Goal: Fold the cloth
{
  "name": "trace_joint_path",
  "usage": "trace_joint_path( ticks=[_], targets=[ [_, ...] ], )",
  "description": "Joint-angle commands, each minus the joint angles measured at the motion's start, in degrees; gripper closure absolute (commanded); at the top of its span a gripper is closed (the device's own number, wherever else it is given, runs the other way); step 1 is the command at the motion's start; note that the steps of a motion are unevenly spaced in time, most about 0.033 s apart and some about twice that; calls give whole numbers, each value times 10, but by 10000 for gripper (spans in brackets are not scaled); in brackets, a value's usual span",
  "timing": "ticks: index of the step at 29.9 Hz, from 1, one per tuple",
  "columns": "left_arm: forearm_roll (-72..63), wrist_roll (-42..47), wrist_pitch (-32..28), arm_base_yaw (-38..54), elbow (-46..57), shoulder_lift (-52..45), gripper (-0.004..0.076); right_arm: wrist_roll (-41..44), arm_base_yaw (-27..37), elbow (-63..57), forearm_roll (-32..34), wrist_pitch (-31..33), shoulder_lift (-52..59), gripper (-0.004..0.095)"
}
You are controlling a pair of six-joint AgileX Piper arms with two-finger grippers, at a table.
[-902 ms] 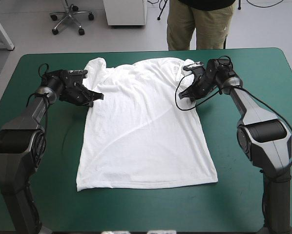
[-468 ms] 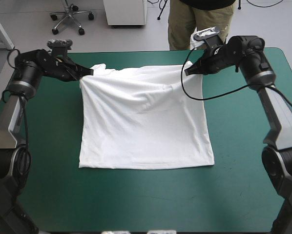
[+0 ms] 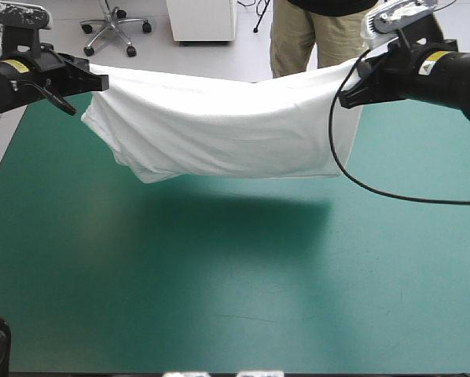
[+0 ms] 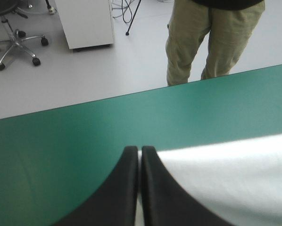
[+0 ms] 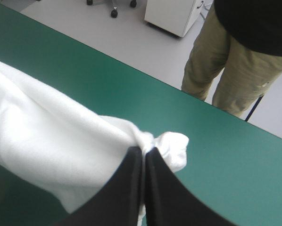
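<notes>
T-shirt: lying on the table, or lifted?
Lifted: the T-shirt hangs between the left end effector and right end effector, shadow on the cover below.

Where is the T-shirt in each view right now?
High view: the T-shirt hangs above the table, stretched between the left gripper and the right gripper.
Left wrist view: a white sheet running from the left gripper's shut tip.
Right wrist view: a bunched corner pinched in the right gripper.
Shared landmark: the teal-green table under it.
</notes>
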State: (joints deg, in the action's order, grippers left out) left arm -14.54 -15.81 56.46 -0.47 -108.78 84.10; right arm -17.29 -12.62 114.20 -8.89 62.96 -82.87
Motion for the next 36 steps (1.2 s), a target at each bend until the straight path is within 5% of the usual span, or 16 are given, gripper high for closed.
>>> trace_joint_path(
  ticks=[1, 6, 12, 25, 36],
  targets=[
    [-10, -3, -44, 0, -17, -32, 733, 3, 0, 16, 21, -31, 35, 921],
    [-23, -3, -60, 0, -17, -1, 733, 16, 0, 14, 39, -42, 12, 921],
    [-73, 0, -178, 0, -17, 70, 733, 44, 8, 15, 55, -128, -64, 926],
    [-65, -21, -469, -3, -17, 141, 733, -26, 58, 11, -37, -449, -169, 925],
    [-65, -66, -565, -42, 157, 146, 733, -87, 58, -116, -83, -463, -194, 925]
  ],
)
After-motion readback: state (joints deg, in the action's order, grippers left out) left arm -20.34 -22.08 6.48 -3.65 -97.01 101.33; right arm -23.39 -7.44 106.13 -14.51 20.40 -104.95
